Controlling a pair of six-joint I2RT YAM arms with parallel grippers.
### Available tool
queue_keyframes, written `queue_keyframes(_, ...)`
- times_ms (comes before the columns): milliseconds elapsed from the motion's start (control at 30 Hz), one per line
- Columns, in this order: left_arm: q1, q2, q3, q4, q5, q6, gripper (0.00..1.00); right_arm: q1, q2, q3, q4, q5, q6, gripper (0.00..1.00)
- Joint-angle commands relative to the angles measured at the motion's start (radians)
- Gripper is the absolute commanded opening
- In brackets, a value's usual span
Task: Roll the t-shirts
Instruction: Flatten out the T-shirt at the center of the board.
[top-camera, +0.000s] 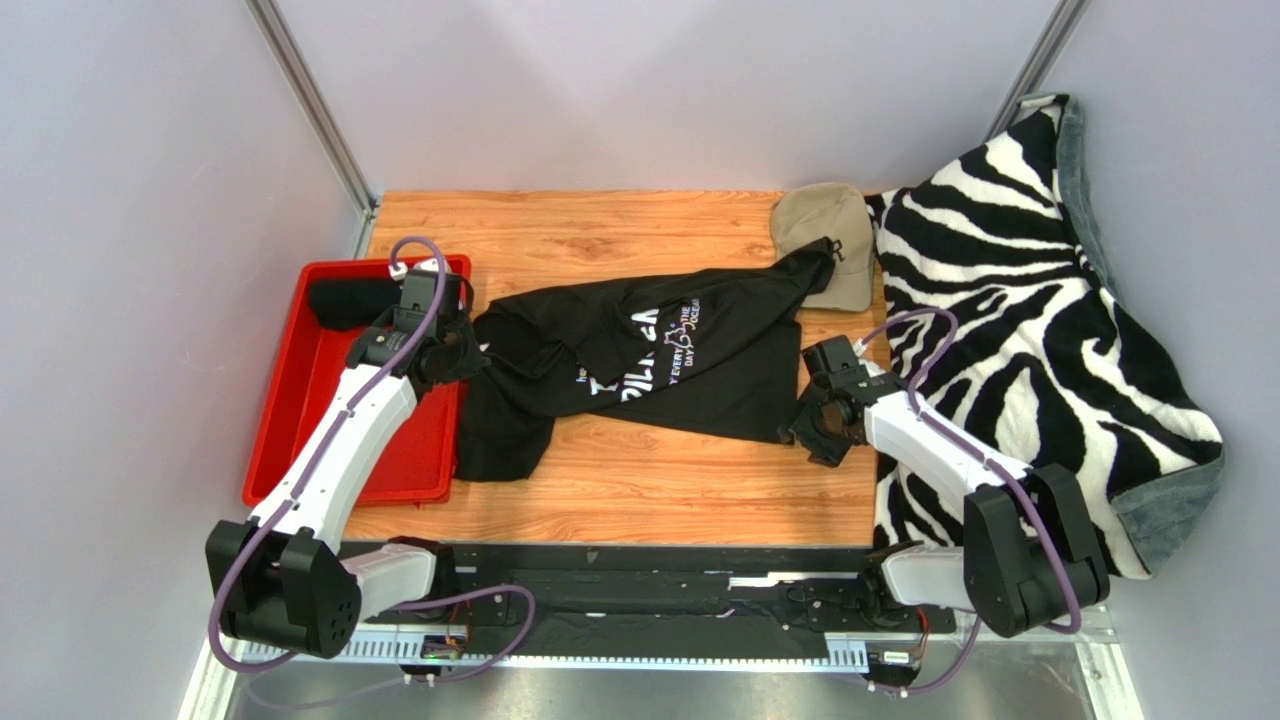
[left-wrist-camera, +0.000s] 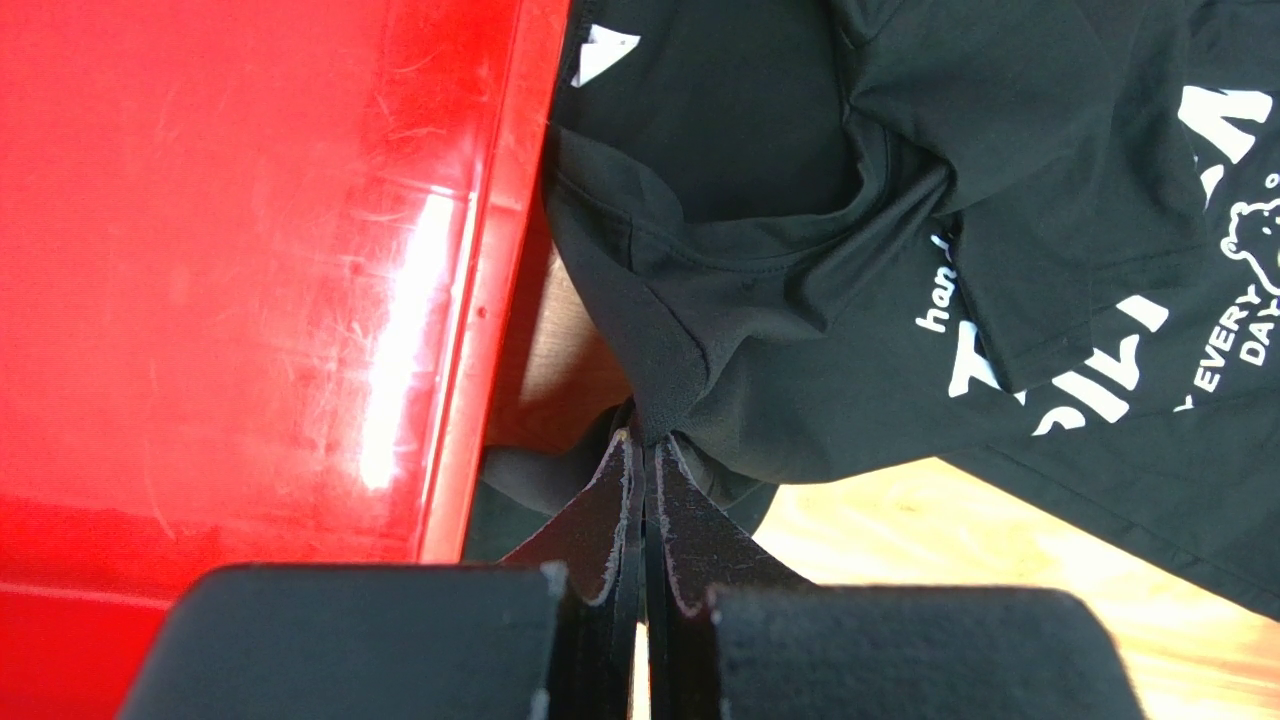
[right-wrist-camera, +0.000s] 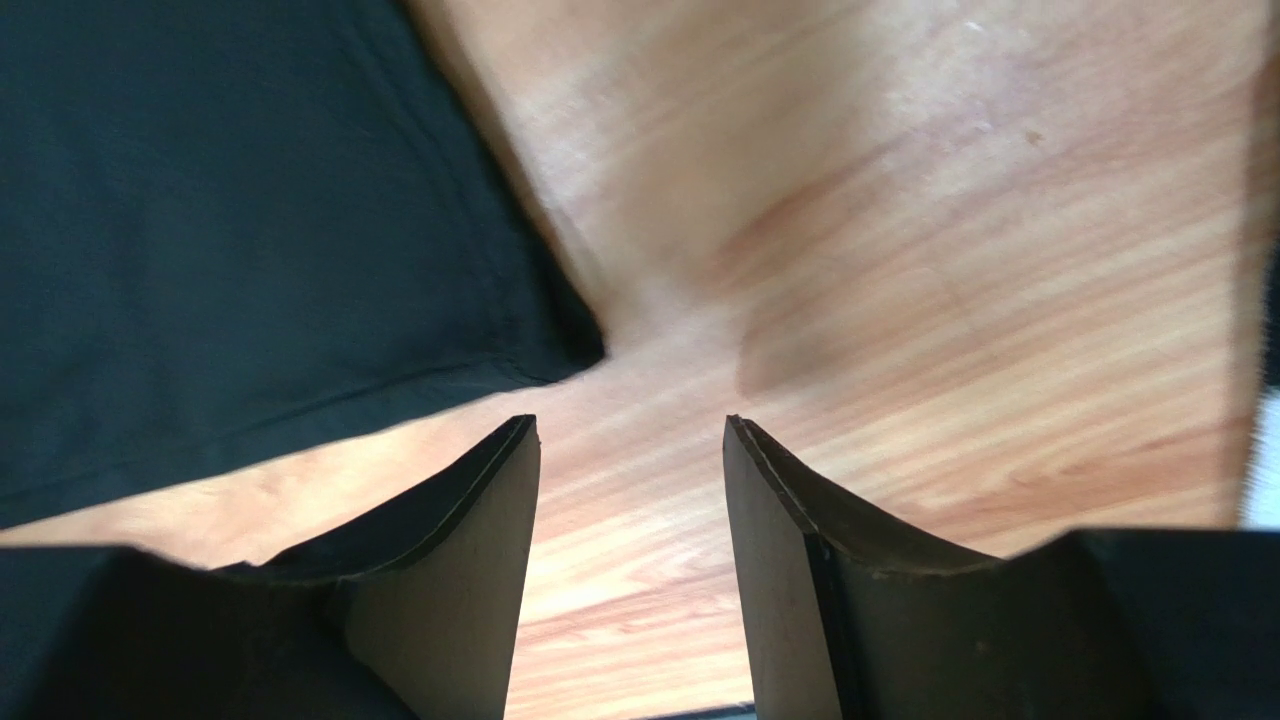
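Two arms reach in from the near edge of the wooden table (top-camera: 676, 488), one at each side of a black t-shirt (top-camera: 661, 368) with white lettering. The shirt lies crumpled and partly spread across the middle of the table. Its left part is bunched up against the red tray (top-camera: 293, 428), and one dark strip stretches toward the far right corner.

The left gripper (left-wrist-camera: 646, 446) has its jaws pressed together on a fold of the shirt's edge, just beside the tray's right wall, and the cloth puckers where it is pinched. The right gripper (right-wrist-camera: 628, 432) sits at the shirt's near right corner with its jaws spread and only bare wood between them. The hem corner lies just ahead of its left finger, not touched.

At the tray's far end rests a dark bundle (top-camera: 349, 305); I cannot tell what it is. A beige cap (top-camera: 831, 225) lies at the far right of the table, touching the shirt's stretched strip. A zebra-print cloth (top-camera: 1037, 315) is heaped along the right side
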Motion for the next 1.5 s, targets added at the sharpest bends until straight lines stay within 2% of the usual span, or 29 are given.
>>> queue_keyframes(0, 0.006, -0.002, -0.002, 0.03, 0.005, 0.017, 0.0, 0.003, -0.065, -0.011, 0.126, 0.005, 0.103, 0.52)
queue_keyframes(533, 0.007, 0.023, -0.002, 0.039, 0.016, 0.019, 0.0, 0.017, 0.083, -0.01, 0.193, 0.034, 0.127, 0.51)
queue_keyframes(633, 0.007, 0.023, -0.003, 0.037, 0.016, 0.019, 0.0, 0.016, 0.09, -0.021, 0.207, 0.048, 0.124, 0.36)
queue_keyframes(667, 0.007, 0.026, -0.003, 0.037, 0.013, 0.019, 0.0, 0.017, 0.093, -0.019, 0.207, 0.049, 0.124, 0.25)
queue_keyframes(767, 0.007, 0.026, 0.003, 0.031, 0.01, 0.02, 0.0, 0.016, 0.087, 0.014, 0.167, 0.06, 0.098, 0.0)
queue_keyframes(867, 0.007, 0.012, 0.026, 0.021, -0.002, 0.02, 0.0, 0.016, 0.01, 0.119, 0.054, 0.126, 0.037, 0.0)
queue_keyframes(1033, 0.007, -0.045, 0.092, 0.002, 0.001, 0.022, 0.0, 0.013, -0.128, 0.422, -0.161, 0.263, -0.089, 0.0)
queue_keyframes(1167, 0.007, -0.099, 0.181, -0.027, 0.015, 0.031, 0.0, -0.001, -0.183, 0.605, -0.219, 0.296, -0.187, 0.0)
queue_keyframes(1467, 0.007, -0.261, 0.457, -0.098, 0.036, 0.037, 0.0, -0.078, -0.242, 0.984, -0.293, 0.298, -0.279, 0.0)
